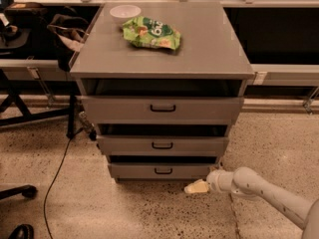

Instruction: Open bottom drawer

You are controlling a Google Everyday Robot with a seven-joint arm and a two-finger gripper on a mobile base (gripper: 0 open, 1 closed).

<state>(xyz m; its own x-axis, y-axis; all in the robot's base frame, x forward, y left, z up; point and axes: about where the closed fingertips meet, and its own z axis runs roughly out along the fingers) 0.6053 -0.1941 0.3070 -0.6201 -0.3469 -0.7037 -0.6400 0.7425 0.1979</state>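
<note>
The bottom drawer is the lowest, shortest grey front of the three-drawer cabinet, with a small black loop handle. It looks slid out a little, with a dark gap above it. My gripper hangs low above the floor, just below and in front of the drawer's right end, to the right of the handle. It does not touch the handle. My white arm reaches in from the lower right.
The middle drawer and top drawer sit above. On the cabinet top lie a green chip bag and a white bowl. A black cable runs over the floor at left, near a chair base.
</note>
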